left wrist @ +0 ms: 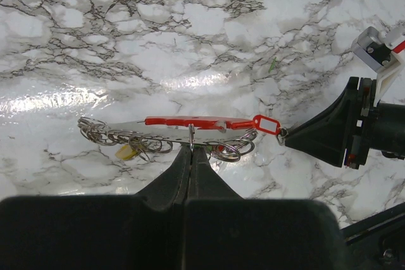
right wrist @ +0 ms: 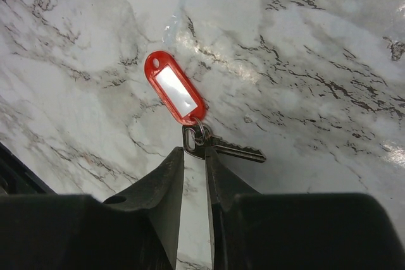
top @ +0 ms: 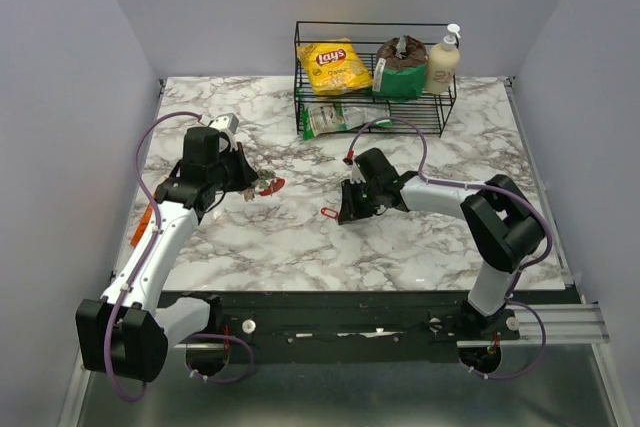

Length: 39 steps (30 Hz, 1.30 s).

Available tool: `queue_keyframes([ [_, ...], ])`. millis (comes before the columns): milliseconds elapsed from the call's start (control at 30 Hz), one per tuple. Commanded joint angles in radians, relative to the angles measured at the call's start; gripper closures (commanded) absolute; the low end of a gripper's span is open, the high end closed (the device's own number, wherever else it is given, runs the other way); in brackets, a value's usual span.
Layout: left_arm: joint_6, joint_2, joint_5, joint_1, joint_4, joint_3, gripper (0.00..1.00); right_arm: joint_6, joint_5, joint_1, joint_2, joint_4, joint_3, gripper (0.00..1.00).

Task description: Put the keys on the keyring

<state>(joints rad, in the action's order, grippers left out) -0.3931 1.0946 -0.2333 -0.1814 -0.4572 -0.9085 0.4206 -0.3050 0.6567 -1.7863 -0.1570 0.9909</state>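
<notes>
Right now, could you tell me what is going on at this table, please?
The left gripper is shut on the keyring, holding the bunch with the red loop. The right gripper has a fingertip on either side of the head of a key that carries a red tag. Whether it pinches the key yet is unclear. The two arms are apart, and that key is not yet on the ring.

Bright, even light fell from overhead. The top view was sharp, with only soft, pale shadows on the worktop (top: 300, 247). In the left wrist view a white streak of glare crossed the glossy stone. The right wrist view showed a milder sheen. In both wrist views the black fingers (left wrist: 171, 181) close to the lens were blurred and lacked detail.
</notes>
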Motion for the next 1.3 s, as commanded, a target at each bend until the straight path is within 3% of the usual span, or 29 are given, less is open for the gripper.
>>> queue_keyframes([
  [0,0.000,-0.001,0.019,-0.009,0.026,-0.013,1.00,0.006,-0.016,-0.008,-0.016,0.022,0.020,0.72],
  [1267,0.005,-0.001,0.023,-0.020,0.025,-0.010,1.00,-0.048,-0.066,-0.008,-0.074,0.028,0.094,0.75],
])
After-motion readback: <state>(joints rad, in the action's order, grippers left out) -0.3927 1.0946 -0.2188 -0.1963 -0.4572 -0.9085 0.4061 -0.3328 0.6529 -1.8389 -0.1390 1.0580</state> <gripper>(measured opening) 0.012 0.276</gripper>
